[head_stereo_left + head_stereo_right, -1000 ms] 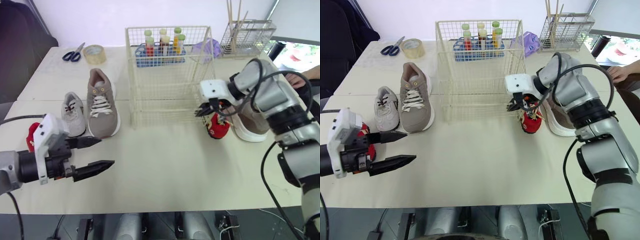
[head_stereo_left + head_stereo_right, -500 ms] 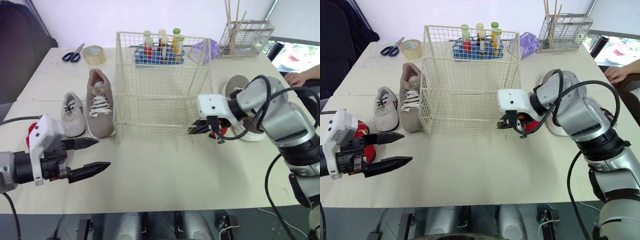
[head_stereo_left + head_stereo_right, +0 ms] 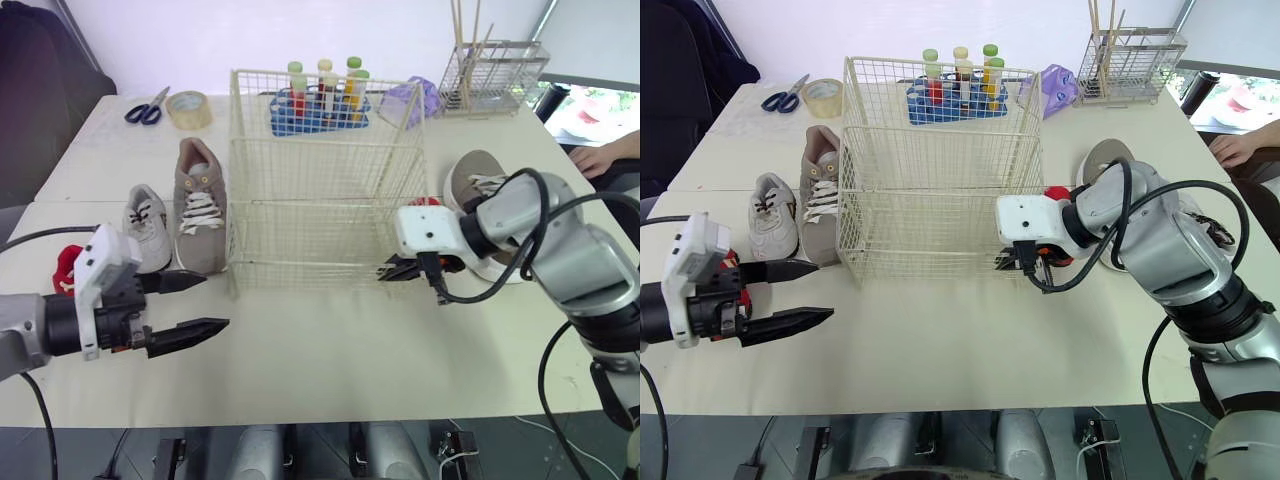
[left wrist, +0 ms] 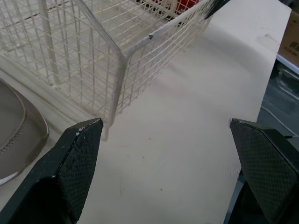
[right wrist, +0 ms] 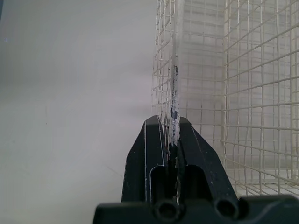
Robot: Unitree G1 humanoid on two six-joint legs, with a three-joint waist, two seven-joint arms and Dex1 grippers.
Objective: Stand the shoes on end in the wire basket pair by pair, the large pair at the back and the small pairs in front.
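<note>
The pale table (image 3: pixel 330 350) carries everything. At its middle stands the wire basket (image 3: pixel 320 215), upright with its open top up; all the shoes lie outside it on the table.

To the basket's left a large tan shoe (image 3: pixel 200 205) lies flat, just beside the wire wall. Its mate (image 3: pixel 478 180) lies to the basket's right, behind the right arm. A small grey shoe (image 3: pixel 148 230) sits just beside the left tan one, and a small red shoe (image 3: pixel 68 265) lies further left, partly behind the left arm. Another red shoe (image 3: pixel 425 203) shows close against the basket's right side.

The right gripper (image 5: pixel 167 122) is at the basket's front right corner, its jaws pinching the front wall's top rim. The left gripper (image 3: pixel 215 300) hovers over the table near the front left corner, jaws spread wide and holding nothing.

Behind the basket a blue tray (image 3: pixel 300 118) holds capped bottles (image 3: pixel 352 80), and a wire rack (image 3: pixel 495 75) holds wooden sticks (image 3: pixel 465 30).
</note>
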